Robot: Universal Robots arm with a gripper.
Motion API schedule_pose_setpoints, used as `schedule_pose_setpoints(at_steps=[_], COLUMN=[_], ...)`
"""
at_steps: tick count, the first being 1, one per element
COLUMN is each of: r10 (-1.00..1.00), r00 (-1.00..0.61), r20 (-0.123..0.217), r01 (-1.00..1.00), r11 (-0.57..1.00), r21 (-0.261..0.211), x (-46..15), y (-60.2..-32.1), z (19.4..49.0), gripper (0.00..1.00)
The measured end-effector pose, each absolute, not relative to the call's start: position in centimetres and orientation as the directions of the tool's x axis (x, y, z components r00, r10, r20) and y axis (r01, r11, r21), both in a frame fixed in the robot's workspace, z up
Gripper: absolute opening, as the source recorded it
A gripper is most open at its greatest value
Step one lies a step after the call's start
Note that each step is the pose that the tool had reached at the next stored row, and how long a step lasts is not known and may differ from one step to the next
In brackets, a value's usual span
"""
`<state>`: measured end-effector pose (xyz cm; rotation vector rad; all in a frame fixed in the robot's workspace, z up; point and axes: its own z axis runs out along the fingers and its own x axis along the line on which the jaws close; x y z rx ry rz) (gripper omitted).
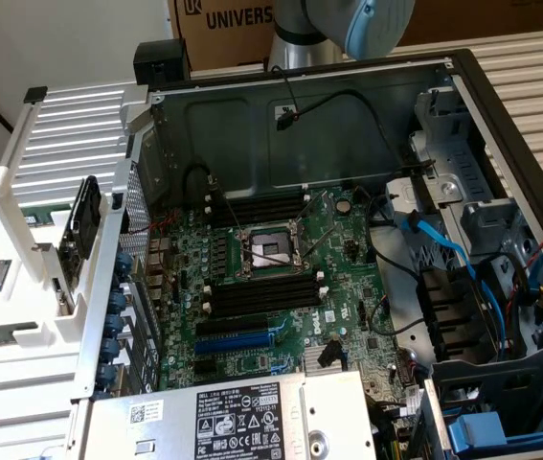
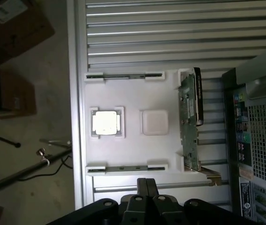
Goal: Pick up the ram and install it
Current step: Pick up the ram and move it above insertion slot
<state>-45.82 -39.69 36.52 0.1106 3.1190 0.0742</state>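
The fingers (image 2: 142, 186) are pressed together and hold nothing. The ram (image 2: 125, 167) stands on edge in a slot at the near edge of a white tray (image 2: 128, 150), just beyond the fingertips and not touching them. Another ram (image 2: 123, 75) stands in the tray's far slot. Between them sit a chip (image 2: 106, 123) and a blank square pad (image 2: 154, 122), with a card (image 2: 189, 122) on edge beside them. The tray rests on the slatted desk (image 2: 147, 37) beside the open case (image 1: 501, 125), whose black slots (image 1: 261, 292) are bare.

Mem slots (image 1: 257, 292) open above; cables (image 1: 441, 244) near, ext. right.
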Motion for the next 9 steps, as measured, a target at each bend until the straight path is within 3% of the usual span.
schedule_pose_setpoints(at_steps=[9], r10=[0.071], r00=[-0.997], r20=[-0.005], r01=[0.071], r11=[0.996], r21=[0.047], x=[-45.8], y=[-39.7], z=[34.7], gripper=[0.1])
